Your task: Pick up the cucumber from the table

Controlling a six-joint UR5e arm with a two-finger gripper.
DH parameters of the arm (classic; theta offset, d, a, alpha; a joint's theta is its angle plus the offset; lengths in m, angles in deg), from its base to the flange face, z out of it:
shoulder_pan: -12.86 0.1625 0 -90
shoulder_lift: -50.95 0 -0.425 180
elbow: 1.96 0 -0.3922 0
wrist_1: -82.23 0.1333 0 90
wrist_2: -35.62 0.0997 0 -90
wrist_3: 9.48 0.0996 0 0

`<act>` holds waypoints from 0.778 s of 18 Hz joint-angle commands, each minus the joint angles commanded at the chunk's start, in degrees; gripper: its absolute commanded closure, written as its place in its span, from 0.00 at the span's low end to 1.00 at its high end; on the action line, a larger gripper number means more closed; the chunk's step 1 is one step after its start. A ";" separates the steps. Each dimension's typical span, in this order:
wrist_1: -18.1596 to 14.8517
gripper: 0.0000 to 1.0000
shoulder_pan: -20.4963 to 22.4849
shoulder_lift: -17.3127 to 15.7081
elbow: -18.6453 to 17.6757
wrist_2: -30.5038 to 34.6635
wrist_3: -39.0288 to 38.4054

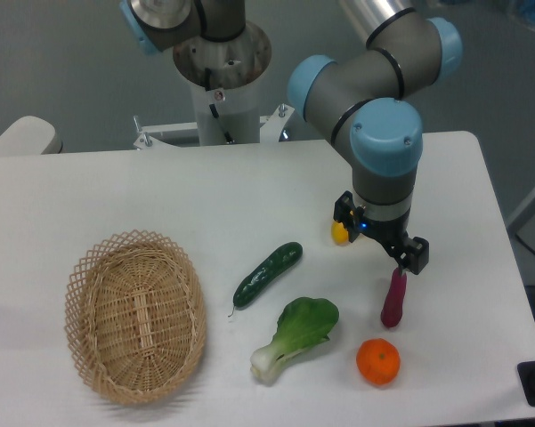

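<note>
The cucumber (pixel 267 274) is a dark green, glossy cylinder lying diagonally on the white table (pixel 116 191), just left of centre, with its thin stem tip toward the lower left. My gripper (pixel 381 238) hangs to its right, well apart from it, pointing down at the table. Its two black fingers (pixel 416 255) stand spread, so it is open, and nothing shows between them. The arm's wrist covers part of the table behind it.
A wicker basket (pixel 135 316) sits at the front left. A bok choy (pixel 295 336) lies just below the cucumber. An orange (pixel 377 361), a purple-red vegetable (pixel 394 299) and a partly hidden yellow vegetable (pixel 339 233) lie around the gripper.
</note>
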 joint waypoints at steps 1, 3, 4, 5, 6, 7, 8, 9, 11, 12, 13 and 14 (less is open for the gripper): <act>0.26 0.00 -0.09 0.17 -0.43 -0.17 0.00; 0.09 0.00 -0.09 0.09 -0.35 -0.09 0.00; 0.09 0.00 0.00 0.00 -0.70 -0.17 0.00; 0.09 0.00 -0.09 0.00 -1.22 0.09 -0.09; 0.09 0.00 0.00 -0.17 -1.84 0.09 -0.09; 0.17 0.00 0.09 -0.26 -2.45 -0.09 -0.17; 0.26 0.00 0.26 -0.61 -3.24 -0.17 -0.26; 0.26 0.00 0.44 -0.79 -4.30 -0.35 -0.79; 0.44 0.00 0.35 -1.23 -6.75 -0.53 -1.31; 0.44 0.00 0.18 -1.58 -8.07 -0.53 -2.19; 0.53 0.00 0.09 -1.67 -9.48 -0.61 -3.15; 0.61 0.00 0.17 -2.45 -10.80 -0.79 -3.86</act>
